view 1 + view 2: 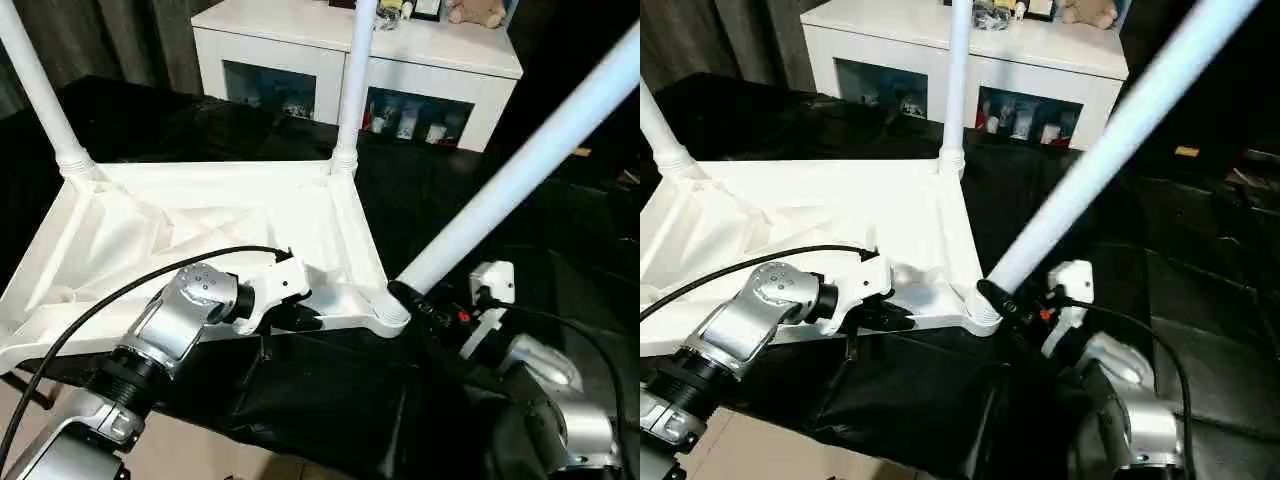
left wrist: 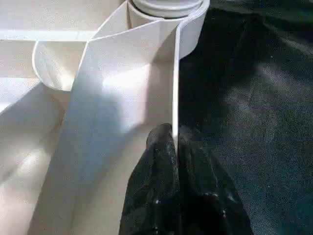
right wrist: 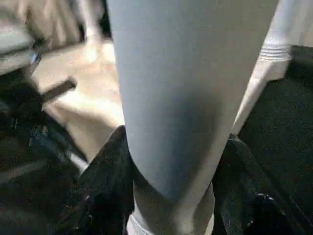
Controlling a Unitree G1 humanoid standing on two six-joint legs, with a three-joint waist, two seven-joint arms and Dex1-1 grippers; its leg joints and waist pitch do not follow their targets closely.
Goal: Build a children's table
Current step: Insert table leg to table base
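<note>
All three table legs (image 1: 520, 165) run out of view, upper ends unseen.

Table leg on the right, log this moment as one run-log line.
stage: third leg tilted at near corner socket | right gripper: holds leg base | left gripper: pinches tabletop rim | two legs upright

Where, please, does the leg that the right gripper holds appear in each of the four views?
Left eye view: the leg slants from the near right corner socket up to the top right.
Right eye view: the same slant, from lower centre to the top right.
Left wrist view: I cannot tell; a ribbed leg base sits at the top edge.
Right wrist view: the central column, between the jaws.
Shared landmark: the tabletop rim.
</note>
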